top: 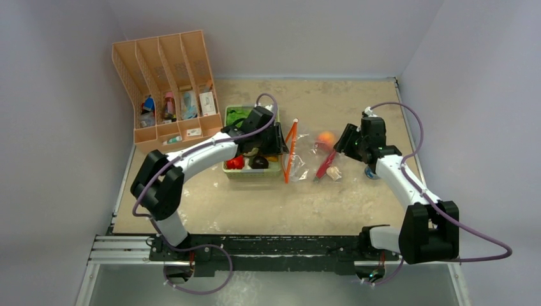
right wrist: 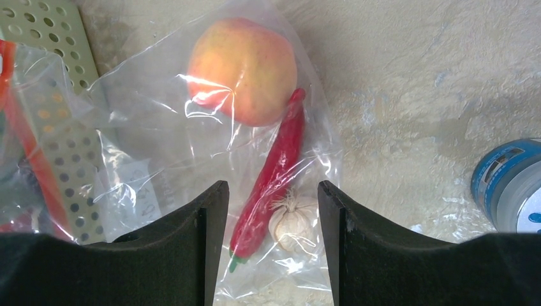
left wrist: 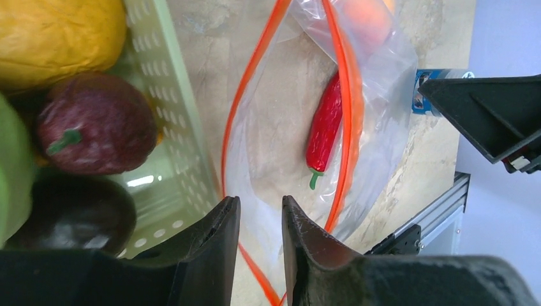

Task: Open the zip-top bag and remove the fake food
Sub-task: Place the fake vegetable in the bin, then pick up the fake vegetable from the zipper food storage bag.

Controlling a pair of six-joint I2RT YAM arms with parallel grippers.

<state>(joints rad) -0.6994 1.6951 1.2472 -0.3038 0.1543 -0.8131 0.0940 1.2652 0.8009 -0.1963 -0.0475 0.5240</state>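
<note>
A clear, crinkly plastic zip-top bag (top: 306, 156) lay on a mottled beige table (top: 255, 204), just right of a pale-green perforated plastic tray (left wrist: 169, 108) holding toy produce. The bag's mouth faced the tray and gaped open, and its orange-red zip strip (left wrist: 233, 127) was parted into two lines. Inside were a round orange-pink toy peach (right wrist: 244, 69), a long red plastic chili (right wrist: 274, 166) and a small beige piece (right wrist: 290, 220) shaped like garlic. The left gripper (left wrist: 260, 201) hung at the bag's mouth, its fingers only narrowly apart, with one line of the strip passing under the gap; contact could not be made out. The right gripper (right wrist: 273, 188) hovered over the bag's closed end, fingers spread wide with the chili showing between them. A blue-and-white round container (right wrist: 507, 185) stood nearby
</note>
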